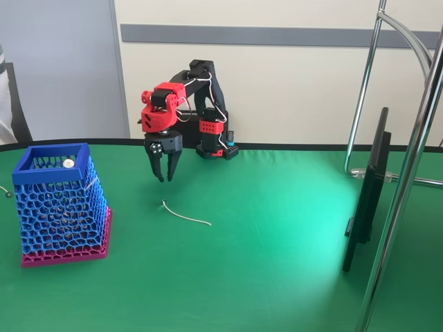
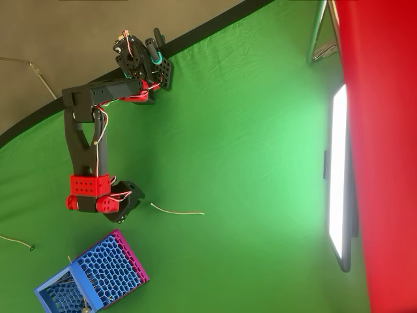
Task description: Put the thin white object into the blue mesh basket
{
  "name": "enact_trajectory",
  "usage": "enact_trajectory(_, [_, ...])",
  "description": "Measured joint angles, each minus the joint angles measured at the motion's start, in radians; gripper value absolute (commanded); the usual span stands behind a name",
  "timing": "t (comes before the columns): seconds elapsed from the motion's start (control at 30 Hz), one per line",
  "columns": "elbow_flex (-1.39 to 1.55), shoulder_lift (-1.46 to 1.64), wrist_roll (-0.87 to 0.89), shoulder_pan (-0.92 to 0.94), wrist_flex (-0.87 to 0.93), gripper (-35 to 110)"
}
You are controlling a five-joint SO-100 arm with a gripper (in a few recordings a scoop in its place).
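Blue mesh basket [image 1: 61, 205] sitting lower left in fixed view, small white ball [image 1: 68, 164] resting at its rim; thin white object [image 1: 185, 214] lying on green table [image 1: 277, 277], centre; gripper [image 1: 165, 174] hanging above it, fingers slightly parted, gripping nothing.

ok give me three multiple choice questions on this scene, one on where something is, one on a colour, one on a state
1. Where does the white stick lie?
A. inside the basket
B. on the green cloth, apart from the basket
C. between the pincer's fingers

2. What colour is the base of the basket?
A. magenta
B. yellow
C. black

3. How is the pincer in the fixed view?
A. shut on the stick
B. pressed flat on the cloth
C. above the cloth, pointing down, holding nothing

Answers:
1 B: the stick rests on the cloth, to the right of the basket in the fixed view.
2 A: a magenta band runs under the blue mesh walls.
3 C: its tips hang over the cloth near the stick's end, with nothing between them.
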Motion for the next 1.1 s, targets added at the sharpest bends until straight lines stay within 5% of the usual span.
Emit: enact_trajectory(1.1, [-0.273,-0.295,-0.041,-0.046,0.028,11])
